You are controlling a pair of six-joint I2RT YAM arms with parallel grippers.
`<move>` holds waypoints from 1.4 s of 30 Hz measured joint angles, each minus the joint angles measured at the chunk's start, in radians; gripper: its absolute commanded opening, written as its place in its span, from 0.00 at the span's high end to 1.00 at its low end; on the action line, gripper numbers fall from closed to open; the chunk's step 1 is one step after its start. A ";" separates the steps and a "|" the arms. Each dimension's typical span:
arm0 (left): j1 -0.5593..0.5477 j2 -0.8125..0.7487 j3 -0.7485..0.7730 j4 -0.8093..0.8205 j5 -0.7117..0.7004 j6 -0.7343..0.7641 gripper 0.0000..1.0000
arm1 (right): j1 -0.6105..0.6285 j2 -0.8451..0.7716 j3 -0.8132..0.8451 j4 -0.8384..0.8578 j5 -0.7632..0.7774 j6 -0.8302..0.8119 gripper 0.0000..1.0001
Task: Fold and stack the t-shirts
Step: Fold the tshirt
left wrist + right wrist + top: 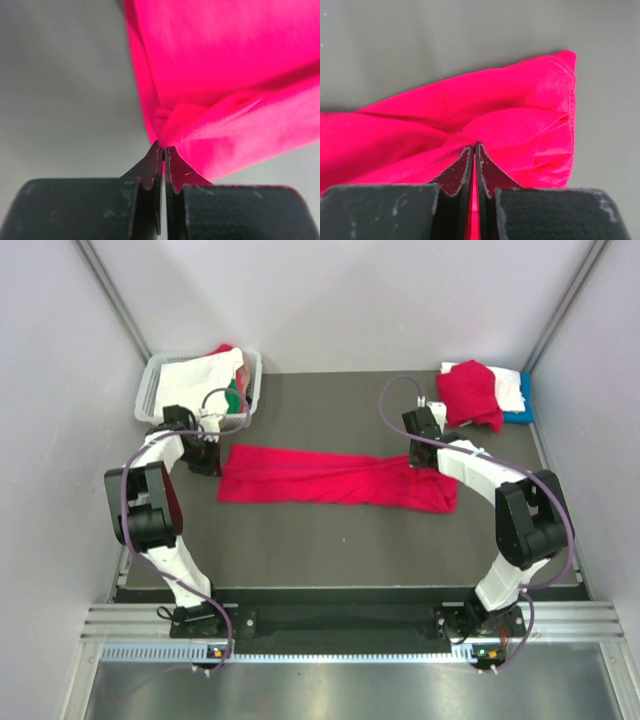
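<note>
A red t-shirt [330, 480] lies stretched in a long band across the middle of the dark table. My left gripper [212, 458] is shut on its left end, where the cloth [225, 80] bunches at the fingertips [163, 149]. My right gripper [425, 455] is shut on its right end, pinching a fold of the cloth [470, 105] between the tips [474, 146]. A stack of folded shirts sits at the back right: a red one [472, 392] on top of white and blue ones [515, 395].
A pale plastic tub [198, 386] at the back left holds white, red and green cloth. It stands just behind my left arm. Grey walls close in the table on three sides.
</note>
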 measured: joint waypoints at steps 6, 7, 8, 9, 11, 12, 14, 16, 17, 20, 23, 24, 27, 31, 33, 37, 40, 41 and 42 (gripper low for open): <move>-0.002 0.125 0.168 0.011 0.005 -0.047 1.00 | 0.000 0.000 -0.001 0.002 0.000 0.001 1.00; -0.003 0.129 0.182 0.011 0.006 -0.053 0.95 | 0.000 0.000 -0.001 0.002 0.000 0.000 1.00; -0.004 0.130 0.192 0.011 0.007 -0.058 0.83 | 0.000 0.000 -0.002 0.002 0.000 0.001 1.00; -0.006 0.130 0.200 0.011 0.008 -0.061 0.77 | 0.000 0.000 -0.003 0.005 0.000 0.001 1.00; -0.010 0.130 0.209 0.015 0.006 -0.063 0.65 | 0.000 -0.001 -0.011 0.010 0.000 0.004 1.00; -0.014 0.130 0.209 0.017 0.003 -0.066 0.49 | 0.000 -0.001 -0.016 0.011 0.001 0.005 1.00; -0.021 0.127 0.201 0.020 -0.001 -0.064 0.33 | -0.001 -0.001 -0.021 0.012 0.001 0.008 1.00; -0.026 0.114 0.171 0.033 -0.007 -0.064 0.21 | -0.001 -0.001 -0.027 0.016 0.001 0.008 1.00; -0.027 0.106 0.158 0.032 -0.008 -0.061 0.19 | -0.001 -0.001 -0.027 0.016 0.001 0.008 1.00; -0.032 0.072 0.114 0.032 -0.017 -0.059 0.19 | -0.001 -0.001 -0.028 0.017 0.001 0.008 1.00; -0.034 0.039 0.089 0.031 -0.020 -0.055 0.19 | -0.001 -0.001 -0.028 0.017 0.001 0.008 1.00; -0.034 0.027 0.082 0.032 -0.019 -0.053 0.19 | -0.001 -0.001 -0.028 0.016 0.001 0.008 1.00; -0.034 -0.008 0.071 0.026 -0.014 -0.053 0.18 | -0.001 -0.001 -0.028 0.017 0.002 0.008 0.98; -0.053 -0.090 0.048 0.010 0.002 -0.061 0.17 | -0.001 0.003 -0.024 0.018 0.012 0.002 0.82; -0.093 -0.164 0.016 0.009 0.009 -0.067 0.17 | -0.001 0.019 -0.008 0.015 0.026 -0.015 0.73; -0.201 -0.261 -0.066 0.024 0.027 -0.069 0.18 | -0.001 0.064 0.052 0.010 0.060 -0.040 0.49; -0.251 -0.242 -0.107 0.032 0.034 -0.068 0.18 | -0.001 0.068 0.104 -0.008 0.084 -0.064 0.42; -0.252 -0.226 -0.121 0.032 0.031 -0.067 0.18 | -0.001 0.062 0.117 -0.006 0.089 -0.069 0.42; -0.249 -0.210 -0.134 0.032 0.025 -0.065 0.18 | 0.000 0.056 0.125 -0.007 0.092 -0.072 0.42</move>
